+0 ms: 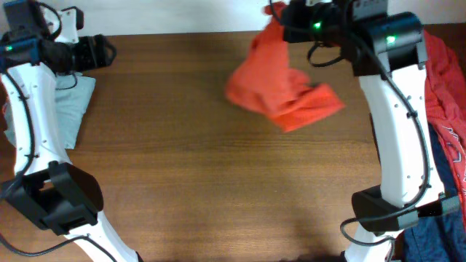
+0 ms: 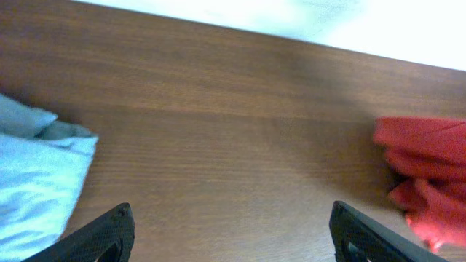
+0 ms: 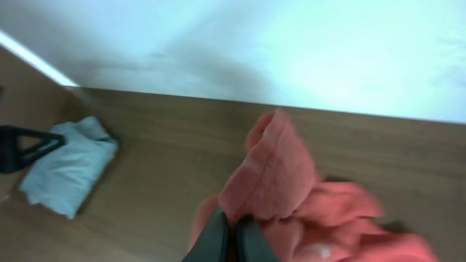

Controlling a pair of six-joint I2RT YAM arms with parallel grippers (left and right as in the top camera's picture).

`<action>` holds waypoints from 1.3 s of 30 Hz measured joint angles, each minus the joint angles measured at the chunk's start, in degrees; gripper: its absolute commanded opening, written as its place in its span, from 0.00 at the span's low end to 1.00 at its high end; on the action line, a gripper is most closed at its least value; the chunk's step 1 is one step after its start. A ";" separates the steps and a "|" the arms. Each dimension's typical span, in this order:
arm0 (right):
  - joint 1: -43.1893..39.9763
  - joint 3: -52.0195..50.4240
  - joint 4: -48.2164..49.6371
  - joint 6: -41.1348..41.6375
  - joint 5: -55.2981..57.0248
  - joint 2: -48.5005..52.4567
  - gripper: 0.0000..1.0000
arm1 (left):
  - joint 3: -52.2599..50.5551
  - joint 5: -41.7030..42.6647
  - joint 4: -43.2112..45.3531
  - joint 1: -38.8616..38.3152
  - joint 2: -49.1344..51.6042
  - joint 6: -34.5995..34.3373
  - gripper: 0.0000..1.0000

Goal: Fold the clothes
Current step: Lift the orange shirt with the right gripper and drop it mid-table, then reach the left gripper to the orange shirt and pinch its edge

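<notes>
A wooden table (image 1: 189, 167) was seen from above, with a white robot arm at each side. The right fingers (image 3: 215, 236) were pressed together, clamped on a fold of the orange-red T-shirt (image 1: 284, 87). They held that part up near the table's far edge. The rest of the shirt lay bunched and crumpled on the wood, right of centre. The left fingers (image 2: 116, 229) stood wide apart with nothing between them, above bare wood near the far left corner. Close by, a pale grey-green garment (image 1: 73, 109) lay flat at the table's left edge. At the right edge, beyond the right arm, a red garment (image 1: 448, 73) lay heaped. A navy garment (image 1: 437, 229) lay nearer the front.
</notes>
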 measured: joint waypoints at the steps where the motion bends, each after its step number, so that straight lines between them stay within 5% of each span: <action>1: 0.85 0.81 -0.02 0.13 -0.02 0.00 0.04 | 0.00 0.00 -0.20 0.37 0.00 0.37 0.85; 13: 16.24 11.89 -6.69 -2.56 3.48 -1.62 0.04 | 0.02 0.02 -1.31 3.72 0.00 1.99 0.84; 23: -3.02 11.98 -14.47 -3.15 11.54 0.24 0.04 | 0.02 0.02 -3.10 1.99 0.00 2.21 0.80; 25: -7.32 11.98 -14.56 -3.13 11.52 2.43 0.20 | 0.02 0.04 -3.43 0.85 0.00 2.36 0.80; 28: -12.46 11.91 -14.64 -3.19 11.28 6.71 0.83 | 0.02 0.02 -3.54 -0.79 0.00 2.62 0.80; 33: -20.55 11.17 -15.87 -3.65 7.91 14.99 0.99 | 0.02 0.04 -4.87 -5.46 0.00 5.40 0.80; 39: -27.30 10.97 -16.35 -3.80 1.81 15.08 0.99 | 0.00 0.02 -5.73 -14.23 0.20 10.19 0.76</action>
